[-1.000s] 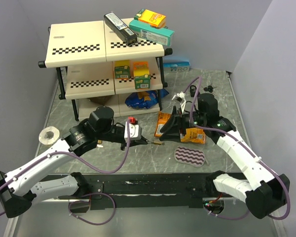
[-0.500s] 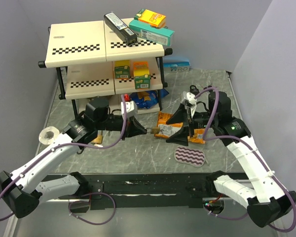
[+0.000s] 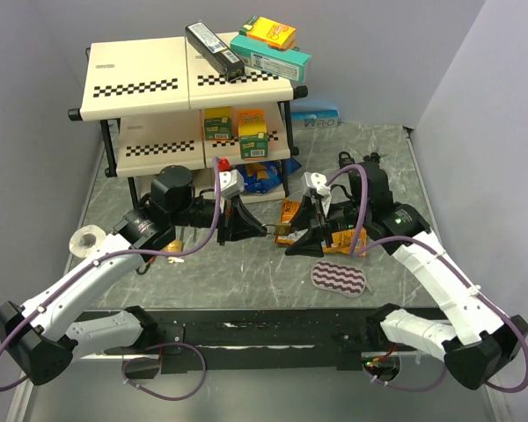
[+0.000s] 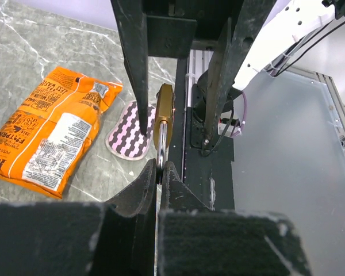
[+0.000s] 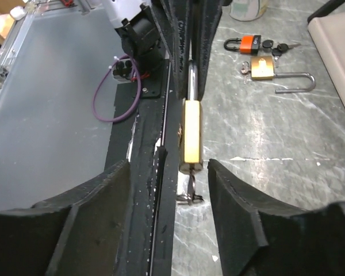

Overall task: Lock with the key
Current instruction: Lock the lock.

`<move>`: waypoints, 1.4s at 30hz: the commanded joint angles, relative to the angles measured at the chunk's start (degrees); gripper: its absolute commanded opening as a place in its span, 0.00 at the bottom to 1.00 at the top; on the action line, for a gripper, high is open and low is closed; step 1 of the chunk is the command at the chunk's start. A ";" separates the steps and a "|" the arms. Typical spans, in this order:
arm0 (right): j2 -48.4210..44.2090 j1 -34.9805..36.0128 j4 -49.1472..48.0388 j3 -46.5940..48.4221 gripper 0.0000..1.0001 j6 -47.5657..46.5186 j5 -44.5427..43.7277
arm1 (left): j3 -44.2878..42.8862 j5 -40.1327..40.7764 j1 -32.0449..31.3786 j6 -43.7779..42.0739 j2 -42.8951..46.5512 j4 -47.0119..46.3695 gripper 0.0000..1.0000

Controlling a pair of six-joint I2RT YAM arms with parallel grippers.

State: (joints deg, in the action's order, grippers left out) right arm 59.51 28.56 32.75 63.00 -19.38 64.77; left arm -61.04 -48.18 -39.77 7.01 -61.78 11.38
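Observation:
My left gripper (image 3: 257,231) is shut on the steel shackle (image 4: 160,148) of a brass padlock (image 4: 164,112) and holds it level above the table, body pointing at the right arm. A small key (image 5: 190,185) sticks out of the padlock's (image 5: 192,133) bottom end. My right gripper (image 3: 297,236) is open. Its fingers (image 4: 133,63) stand on either side of the padlock's key end without touching it. In the right wrist view the key hangs between my open right gripper (image 5: 168,172) jaws, nearer the right one.
A second brass padlock (image 5: 263,68) with a long shackle and an orange padlock (image 5: 248,42) with keys lie on the table at left. An orange snack bag (image 3: 334,236), a pink striped pad (image 3: 341,278), a tape roll (image 3: 88,241) and a shelf (image 3: 185,83) of boxes stand around.
My left gripper has lifted the padlock a little higher. My right gripper drew back, then moved left until its open jaws flank the key end.

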 commanded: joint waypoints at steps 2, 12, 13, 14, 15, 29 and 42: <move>0.35 1.41 -4.01 3.44 0.61 -0.75 0.27 | -2.95 -1.48 0.04 0.99 0.08 -3.38 0.01; 1.23 3.17 -4.01 3.88 0.19 -0.84 -0.17 | -2.68 -1.21 0.04 1.61 -0.36 -4.69 0.01; 1.31 3.35 -4.10 3.80 0.15 -0.75 -0.17 | -2.77 -1.30 0.04 1.78 -0.45 -4.87 0.01; 1.49 3.52 -4.54 3.79 0.08 -0.58 -0.26 | -2.77 -1.47 -0.13 1.96 -0.62 -5.13 0.01; 1.66 3.61 -4.80 3.79 0.06 -0.05 -0.26 | -2.86 -1.47 -0.39 1.96 -0.80 -5.40 0.01; 2.90 6.16 -11.29 3.36 0.00 4.87 1.15 | -2.16 0.99 -5.93 0.73 -2.91 -9.26 0.01; 2.28 8.71 -15.35 2.04 0.00 6.72 -0.52 | 0.04 0.72 -8.48 1.34 -5.02 -12.78 0.01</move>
State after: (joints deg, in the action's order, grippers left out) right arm 61.65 33.12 31.05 64.16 -12.67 62.15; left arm -61.12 -47.31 -44.03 9.13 -63.70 7.16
